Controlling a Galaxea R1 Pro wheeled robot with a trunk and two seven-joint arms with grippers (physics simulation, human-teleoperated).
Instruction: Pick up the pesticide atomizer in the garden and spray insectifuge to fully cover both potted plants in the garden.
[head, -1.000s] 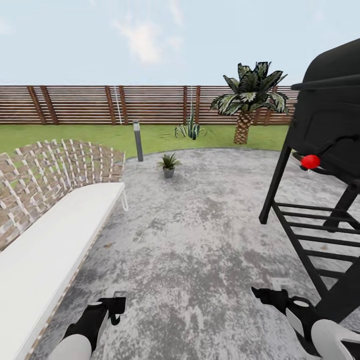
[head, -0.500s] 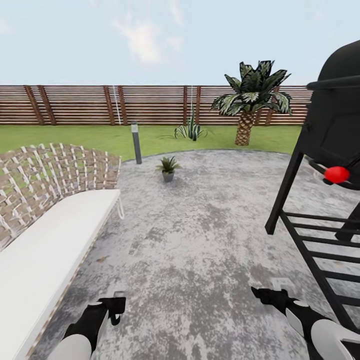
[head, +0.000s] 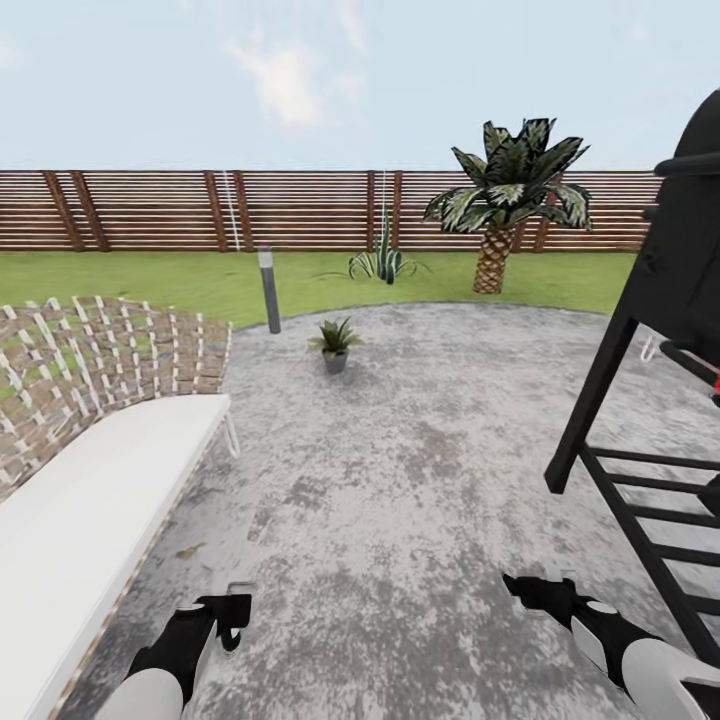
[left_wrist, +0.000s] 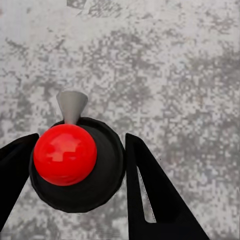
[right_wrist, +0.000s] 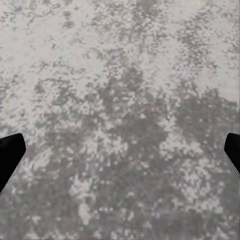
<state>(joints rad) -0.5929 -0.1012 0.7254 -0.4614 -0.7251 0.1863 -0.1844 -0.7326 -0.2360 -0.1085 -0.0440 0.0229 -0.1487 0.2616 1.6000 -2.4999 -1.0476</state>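
Left gripper (head: 232, 618) clamps the pesticide atomizer (left_wrist: 75, 162); right gripper (head: 528, 590) gapes empty. Open patio (head: 420, 470) ahead reaches a potted plant (head: 335, 345).

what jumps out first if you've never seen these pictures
A palm stands at the wooden fence across the grey patio. A black grill looms at the right, a woven bench at the left. One small potted plant sits mid-patio near a bollard lamp.
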